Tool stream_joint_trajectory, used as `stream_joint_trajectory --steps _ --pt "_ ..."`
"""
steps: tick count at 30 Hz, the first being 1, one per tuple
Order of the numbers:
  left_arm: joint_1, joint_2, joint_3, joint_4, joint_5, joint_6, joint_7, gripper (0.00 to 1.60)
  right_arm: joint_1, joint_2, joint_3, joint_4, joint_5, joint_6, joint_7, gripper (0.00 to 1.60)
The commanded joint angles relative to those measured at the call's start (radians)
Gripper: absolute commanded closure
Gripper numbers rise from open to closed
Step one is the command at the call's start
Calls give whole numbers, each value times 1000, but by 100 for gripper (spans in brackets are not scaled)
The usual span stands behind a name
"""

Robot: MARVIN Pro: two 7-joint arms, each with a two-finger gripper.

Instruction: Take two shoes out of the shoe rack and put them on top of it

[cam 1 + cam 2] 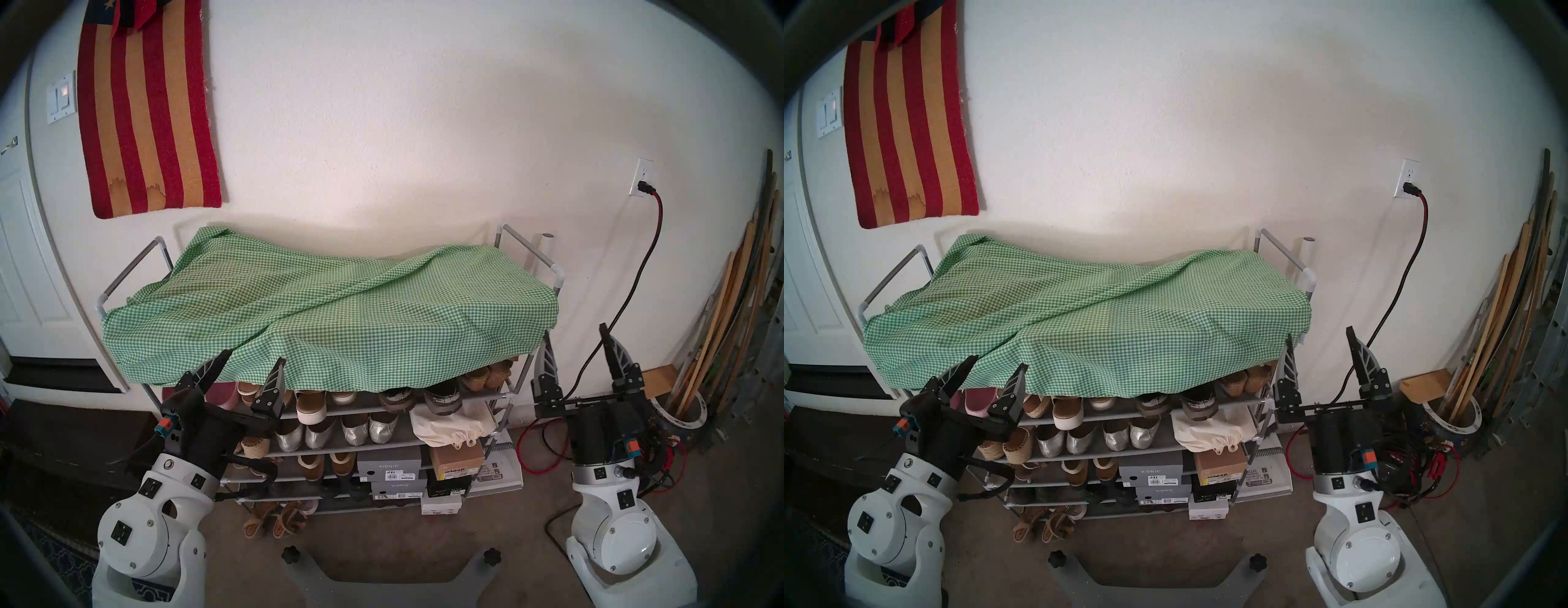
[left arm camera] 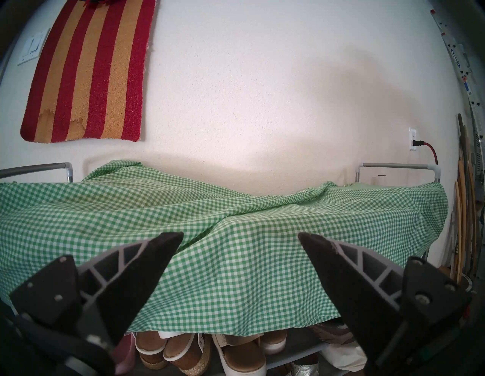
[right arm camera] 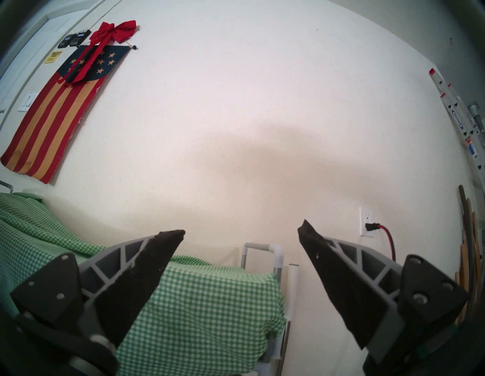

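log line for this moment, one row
left gripper: open, empty | right gripper: open, empty | clogs: on shelf under gingham cloth | shoe rack top: no shoes

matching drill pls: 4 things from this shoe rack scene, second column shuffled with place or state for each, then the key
Things
1. brown clogs
2. gingham cloth
3. silver flats
4. left end effector

Places or states
A. draped over the top of the shoe rack, hanging over its front edge
B. open, empty, at the cloth's front edge
C. on the first shelf below the cloth, heels outward, right of centre
D. in a row on the second shelf down

Pairs: 1-C, 2-A, 3-D, 4-B
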Motion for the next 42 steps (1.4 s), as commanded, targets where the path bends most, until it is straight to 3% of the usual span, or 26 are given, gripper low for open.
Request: stream_joint_trajectory --steps 1,7,13,19,22,25,33,42 --pt "0 0 0 0 0 0 -1 0 11 21 -77 65 4 50 57 0" --pt "0 1 0 0 0 0 -1 0 -7 90 -90 119 18 62 146 0" --pt "0 1 0 0 0 0 0 0 -26 194 -70 182 -8 13 262 0" --pt "0 1 0 0 0 0 0 0 -10 237 -55 235 -26 -22 324 0" --pt "0 1 0 0 0 0 0 0 12 252 -53 267 -72 -53 350 0" --pt "0 1 0 0 0 0 0 0 44 271 -59 306 -167 -101 374 0" --pt "0 1 1 0 0 0 0 0 157 230 -75 399 -369 -142 377 0" --pt "0 1 1 0 0 0 0 0 263 139 -94 466 -492 -114 391 0"
